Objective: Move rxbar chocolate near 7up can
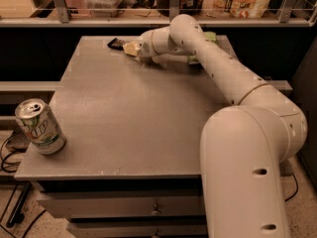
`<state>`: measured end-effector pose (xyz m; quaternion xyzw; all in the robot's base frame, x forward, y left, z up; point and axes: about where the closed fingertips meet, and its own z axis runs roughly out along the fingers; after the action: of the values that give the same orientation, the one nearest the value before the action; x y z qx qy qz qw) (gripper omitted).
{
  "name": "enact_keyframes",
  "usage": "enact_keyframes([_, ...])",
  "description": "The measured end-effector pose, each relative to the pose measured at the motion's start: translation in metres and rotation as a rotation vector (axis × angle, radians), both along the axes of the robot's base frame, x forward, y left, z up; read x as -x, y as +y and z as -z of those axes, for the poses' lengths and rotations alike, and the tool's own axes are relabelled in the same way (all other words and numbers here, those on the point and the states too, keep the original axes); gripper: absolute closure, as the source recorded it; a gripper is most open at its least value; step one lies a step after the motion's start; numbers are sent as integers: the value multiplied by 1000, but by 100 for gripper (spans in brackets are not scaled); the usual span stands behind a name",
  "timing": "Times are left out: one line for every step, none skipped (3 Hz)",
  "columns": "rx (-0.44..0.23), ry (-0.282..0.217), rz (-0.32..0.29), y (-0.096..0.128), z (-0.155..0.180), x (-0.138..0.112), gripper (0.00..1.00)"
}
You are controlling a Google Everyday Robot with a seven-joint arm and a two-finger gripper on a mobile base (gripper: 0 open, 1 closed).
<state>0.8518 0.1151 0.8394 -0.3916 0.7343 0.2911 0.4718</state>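
Gripper [130, 48] sits at the far edge of the bench [143, 118], low, right at the rxbar [117, 43]. The bar is a small dark flat thing at the far-left-centre of the top, with one end meeting the gripper tip. I can't tell if the jaws are spread or pinching it, as the wrist hides the gap. The arm [218, 66] is stretched long across the right side to get there, probably because the bar lies so far back.

The 7up can [39, 127] stands upright at the near-left corner, just in from the edge and well apart from the bar. So the job looks barely begun: a grasp or contact stage, with the whole diagonal carry left. The can is close to the edge, so the bar wants setting down on its inner side without nudging it.

A green chip bag [211, 35] is partly hidden behind the arm and not part of this.

Containers: the can's top shows a tab, but I can't tell whether it is open or what is in it. The drawers [124, 205] under the bench are closed, contents unseen. The shelf [148, 21] behind holds bags and a clear tub, too dim to read.
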Motion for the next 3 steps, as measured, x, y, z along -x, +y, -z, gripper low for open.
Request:
enact_keyframes([0,0,0,0,0,0,100])
enact_keyframes([0,0,0,0,0,0,100])
enact_keyframes([0,0,0,0,0,0,84])
